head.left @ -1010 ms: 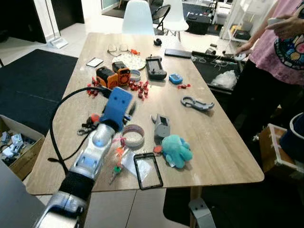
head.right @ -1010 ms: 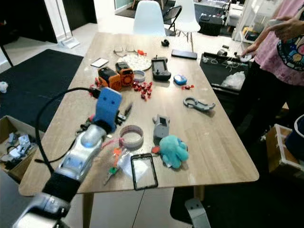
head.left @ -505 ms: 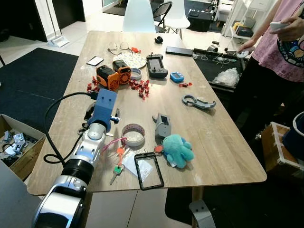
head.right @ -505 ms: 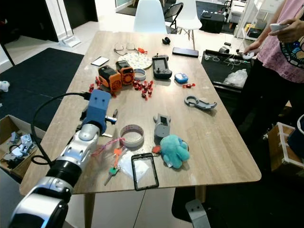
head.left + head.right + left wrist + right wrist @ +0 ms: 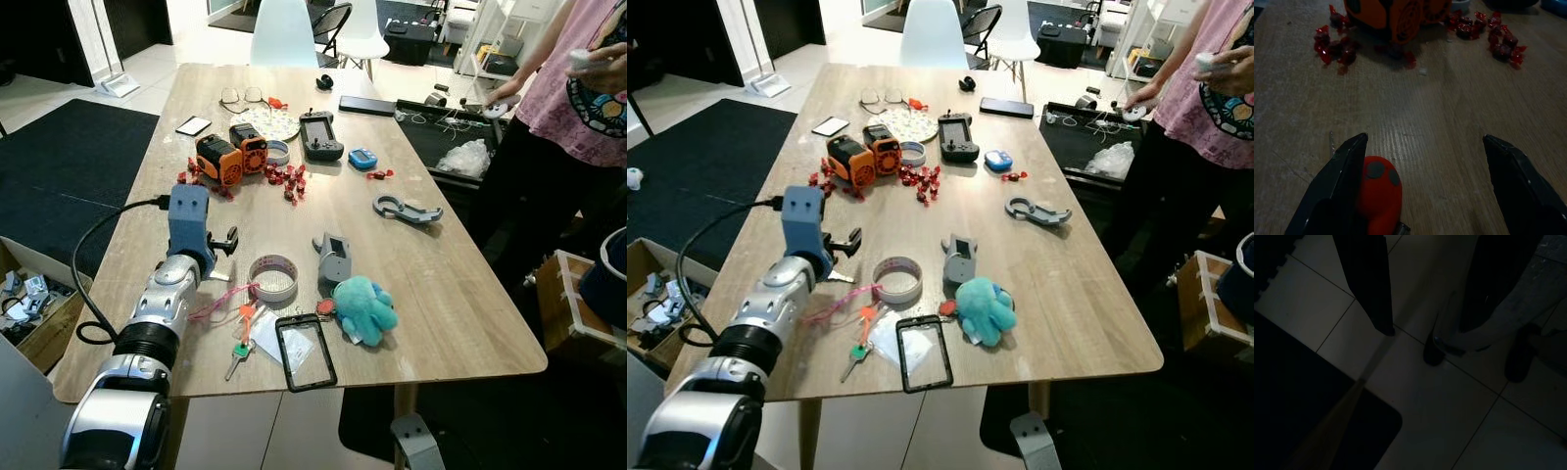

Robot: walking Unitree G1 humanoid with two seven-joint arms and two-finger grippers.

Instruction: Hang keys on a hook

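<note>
1. The left gripper (image 5: 227, 242) is hovering low over the wooden table (image 5: 451, 294), jaws spread wide apart, holding nothing.
2. The keys (image 5: 238, 350), on a pink cord, are lying near the table's front edge, behind the fingertips, toward the robot.
3. The right gripper (image 5: 1425, 308) is hanging idle over floor tiles, jaws apart, so the left arm is nearer.

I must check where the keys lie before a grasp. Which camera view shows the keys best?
The left eye view: the keys lie on the table near its front edge, beside the pink cord. The right eye view shows the same. The left wrist view looks past the open left claw toward red candies instead.
</note>
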